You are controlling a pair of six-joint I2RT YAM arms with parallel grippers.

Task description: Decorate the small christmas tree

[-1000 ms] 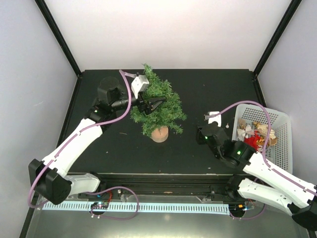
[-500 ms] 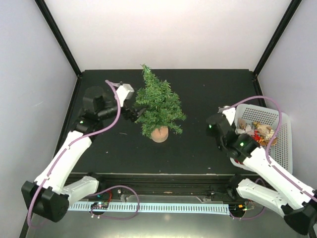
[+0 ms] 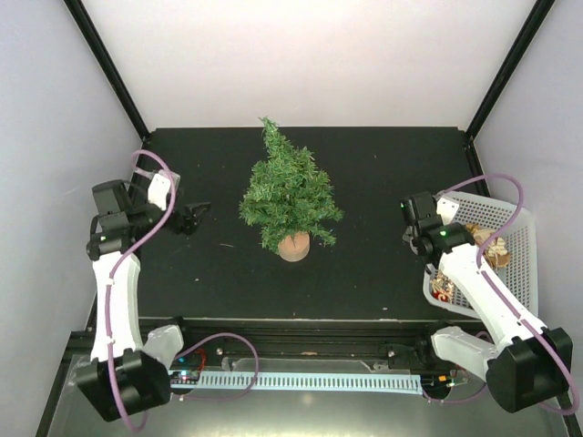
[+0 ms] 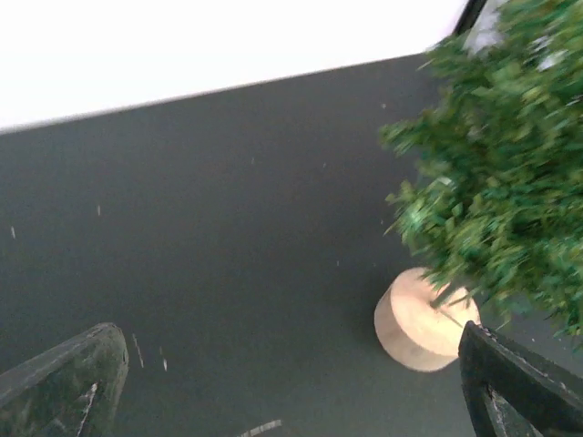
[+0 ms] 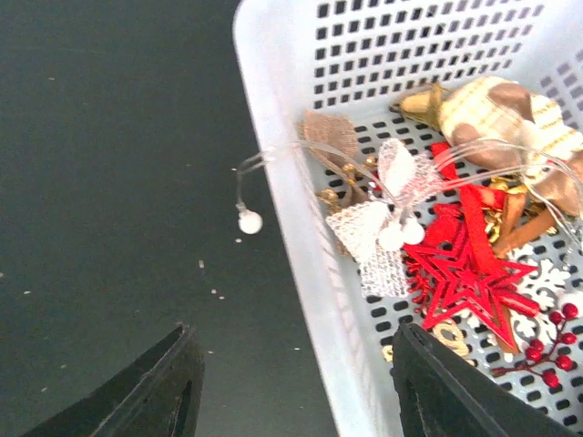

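- The small christmas tree (image 3: pixel 290 196) stands up straight on its round wood base (image 3: pixel 293 246), in the middle of the dark table (image 3: pixel 364 173). I can't see any decorations on it yet.
- The left gripper (image 3: pixel 191 218) is on the left, well apart from the tree. Its fingers are spread wide and hold nothing.
- The right gripper (image 5: pixel 296 387) hangs over the near-left rim of the white basket (image 5: pixel 273 137) on the right. Its fingers are apart and hold nothing too.
- In the basket lie a red star (image 5: pixel 474 282), a white bow (image 5: pixel 383 218) and other bits, all piled together.
- A thin wire with a white bead (image 5: pixel 248 221) hangs out over the rim.
- If the right gripper goes straight down here, it could bump the rim and push or tip the basket.
- The bits look tangled, so pulling one up might drag others out onto the table.
- The wire could catch on a finger.
- The tree looks light, so a hard push while hanging something could knock it over.
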